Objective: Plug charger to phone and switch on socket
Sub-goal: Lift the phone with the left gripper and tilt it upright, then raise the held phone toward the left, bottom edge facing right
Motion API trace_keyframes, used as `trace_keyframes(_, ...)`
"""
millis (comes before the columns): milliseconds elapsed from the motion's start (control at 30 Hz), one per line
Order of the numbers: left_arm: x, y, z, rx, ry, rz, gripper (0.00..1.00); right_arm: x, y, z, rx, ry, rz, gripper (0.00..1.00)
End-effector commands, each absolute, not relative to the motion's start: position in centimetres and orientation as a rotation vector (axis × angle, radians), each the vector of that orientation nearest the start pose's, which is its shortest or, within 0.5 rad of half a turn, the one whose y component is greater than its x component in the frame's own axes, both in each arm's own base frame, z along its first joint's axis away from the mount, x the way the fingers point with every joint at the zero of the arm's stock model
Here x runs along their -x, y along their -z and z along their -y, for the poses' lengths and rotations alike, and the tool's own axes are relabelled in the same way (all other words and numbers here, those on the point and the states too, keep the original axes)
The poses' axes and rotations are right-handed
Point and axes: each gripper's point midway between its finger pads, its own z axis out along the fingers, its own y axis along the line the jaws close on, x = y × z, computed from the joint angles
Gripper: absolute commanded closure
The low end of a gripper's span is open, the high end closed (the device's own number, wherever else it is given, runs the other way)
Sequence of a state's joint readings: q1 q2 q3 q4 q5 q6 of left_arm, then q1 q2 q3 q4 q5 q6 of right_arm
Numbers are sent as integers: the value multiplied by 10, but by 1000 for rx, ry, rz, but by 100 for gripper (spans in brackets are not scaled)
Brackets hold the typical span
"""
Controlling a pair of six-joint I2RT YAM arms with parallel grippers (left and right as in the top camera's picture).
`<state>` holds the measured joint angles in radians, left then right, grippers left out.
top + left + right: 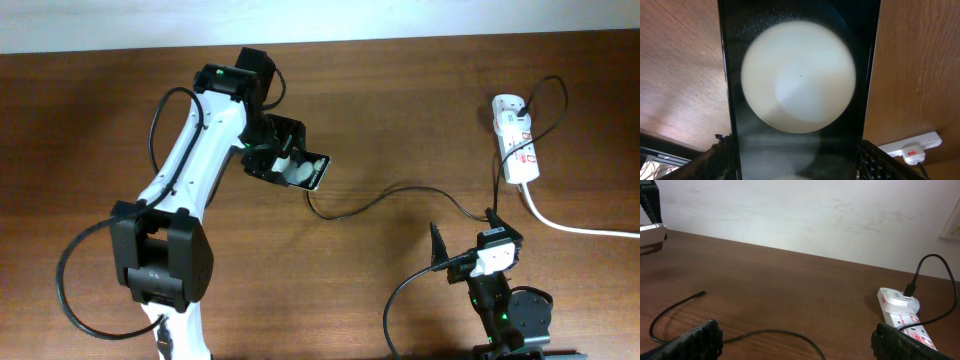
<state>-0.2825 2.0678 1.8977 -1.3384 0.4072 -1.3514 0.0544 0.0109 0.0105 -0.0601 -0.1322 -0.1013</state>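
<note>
Left tool [288,163]: clamped on the phone's long edges.
Phone [312,172]: held in the left tool, screen washed by glare.
Right tool [795,330]: fingers wide apart, holding nothing.
Charger [400,190]: one end plugged in at the socket [515,135]; the tip lies loose on the counter [100,120], near the phone.

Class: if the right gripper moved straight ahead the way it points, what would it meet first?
Unclear: the black cable lies across the table just ahead of the right gripper, but the gripper's height above it is unclear, so whether it would meet the cable or pass over it can't be told.
</note>
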Motion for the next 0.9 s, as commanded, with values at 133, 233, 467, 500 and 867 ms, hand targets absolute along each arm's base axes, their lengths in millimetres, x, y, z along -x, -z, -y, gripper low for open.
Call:
trace_keyframes(133,-393,-162,178,1775,662,-2726,100,-243,-159,-40,239,-91,-1617,1)
trace_keyframes(233,-396,-158,168,1858,580,-2644,100,-243,-159,-40,239,-91,-1617,1)
trace_keyframes(467,-395,-158,169,1869,578,-2646,100,-243,-159,-40,239,-91,-1617,1)
trace_keyframes(500,-395,-158,169,1870,583,-2649,100,-243,-159,-40,239,-91,-1617,1)
trace_keyframes(867,-387,-168,190,1894,745,-2723,100,-243,-159,-40,239,-91,-1617,1)
